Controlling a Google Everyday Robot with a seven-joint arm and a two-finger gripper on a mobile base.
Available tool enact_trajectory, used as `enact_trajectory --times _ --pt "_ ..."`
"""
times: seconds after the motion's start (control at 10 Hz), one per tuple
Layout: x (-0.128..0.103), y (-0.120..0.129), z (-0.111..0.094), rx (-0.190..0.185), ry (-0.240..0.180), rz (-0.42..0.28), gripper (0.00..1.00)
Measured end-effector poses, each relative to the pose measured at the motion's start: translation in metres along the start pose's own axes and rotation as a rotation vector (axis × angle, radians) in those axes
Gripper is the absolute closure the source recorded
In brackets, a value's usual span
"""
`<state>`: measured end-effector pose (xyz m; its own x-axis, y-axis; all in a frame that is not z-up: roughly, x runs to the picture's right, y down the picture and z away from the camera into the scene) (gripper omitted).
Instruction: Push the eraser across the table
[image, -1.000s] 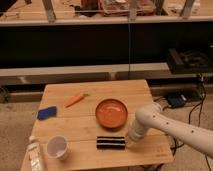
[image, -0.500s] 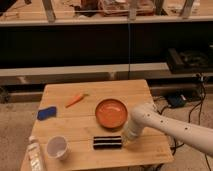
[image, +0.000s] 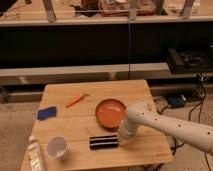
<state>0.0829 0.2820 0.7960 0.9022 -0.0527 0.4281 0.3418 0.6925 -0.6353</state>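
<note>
Two risks stand out. The gripper (image: 123, 138) sits low at the right end of the eraser (image: 104, 142), near the front edge of the table (image: 80, 122); how far it is open cannot be told. An off-centre push on so long and flat a black block, marked by two thin pale stripes, would likely turn it rather than slide it. A straight push leftward could carry it into the round white cup (image: 57, 147). The planked wood looks smooth. A round orange plate (image: 110, 112) lies just behind.
</note>
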Motion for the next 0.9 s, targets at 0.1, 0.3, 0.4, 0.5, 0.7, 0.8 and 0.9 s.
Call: enact_trajectory --times 0.1,0.3,0.4,0.5,0.7,0.8,0.9 --pt "-0.0016 -0.0013 0.0007 -0.001 -0.001 -0.003 1.00" --pt "-0.0013 -0.0017 0.0008 -0.001 0.001 -0.005 1.00" --pt "-0.0012 -0.0018 0.0008 -0.001 0.002 -0.006 1.00" --pt "-0.0012 -0.0017 0.0008 -0.001 0.002 -0.007 1.00" --pt "-0.0011 -0.0017 0.0007 -0.001 0.002 -0.007 1.00" --pt "-0.0012 -0.0017 0.0007 -0.001 0.002 -0.007 1.00" --pt "-0.0012 -0.0017 0.0007 -0.001 0.002 -0.007 1.00"
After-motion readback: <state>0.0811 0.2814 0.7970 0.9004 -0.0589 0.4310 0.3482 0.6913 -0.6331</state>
